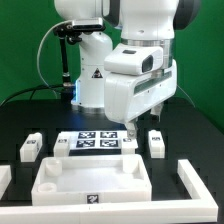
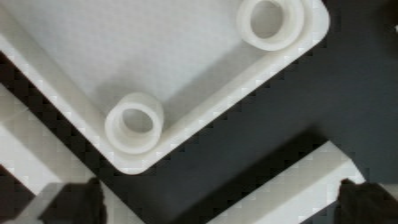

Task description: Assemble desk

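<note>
In front of the marker board, the desk top panel lies on the black surface, rimmed side up. The wrist view shows one corner of it with two round sockets. Two leg posts lie off the board's end on the exterior view's left, and two more leg posts off its right end. Over the white frame's front right corner hangs the pincer, released, its fingertips spread with nothing between them.

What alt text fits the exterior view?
White robot arm holds its open, empty gripper low over a black table, by the front right corner of the desk's white top panel in the foreground. The marker board lies behind the panel, with two loose leg posts toward the exterior view's left and two toward its right.
</note>
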Available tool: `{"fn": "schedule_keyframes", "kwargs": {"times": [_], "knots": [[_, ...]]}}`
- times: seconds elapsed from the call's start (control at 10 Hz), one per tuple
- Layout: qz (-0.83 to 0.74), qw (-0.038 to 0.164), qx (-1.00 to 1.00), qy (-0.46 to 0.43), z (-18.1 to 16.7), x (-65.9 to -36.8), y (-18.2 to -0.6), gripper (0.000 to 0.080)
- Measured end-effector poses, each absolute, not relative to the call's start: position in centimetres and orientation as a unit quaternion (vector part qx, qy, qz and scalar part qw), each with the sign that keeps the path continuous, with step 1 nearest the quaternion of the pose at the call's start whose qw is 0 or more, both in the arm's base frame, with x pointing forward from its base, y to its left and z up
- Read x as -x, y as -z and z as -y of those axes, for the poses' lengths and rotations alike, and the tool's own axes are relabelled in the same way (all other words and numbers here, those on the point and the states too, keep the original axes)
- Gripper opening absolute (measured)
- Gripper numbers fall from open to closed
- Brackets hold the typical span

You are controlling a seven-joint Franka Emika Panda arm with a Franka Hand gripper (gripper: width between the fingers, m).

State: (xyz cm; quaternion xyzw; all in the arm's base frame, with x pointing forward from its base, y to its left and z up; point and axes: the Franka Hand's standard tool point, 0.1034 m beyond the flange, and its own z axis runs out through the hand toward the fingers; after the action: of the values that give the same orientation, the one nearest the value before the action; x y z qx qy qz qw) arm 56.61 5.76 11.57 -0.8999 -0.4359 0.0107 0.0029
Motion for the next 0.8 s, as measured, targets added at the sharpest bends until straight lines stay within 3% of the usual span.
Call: {"fn": "schedule_keyframes", "kwargs": {"times": [0.8], "knots": [[0.483, 0.001, 0.876, -0.007, -4.89, -55.64, -11.24, 0.0649]]}}
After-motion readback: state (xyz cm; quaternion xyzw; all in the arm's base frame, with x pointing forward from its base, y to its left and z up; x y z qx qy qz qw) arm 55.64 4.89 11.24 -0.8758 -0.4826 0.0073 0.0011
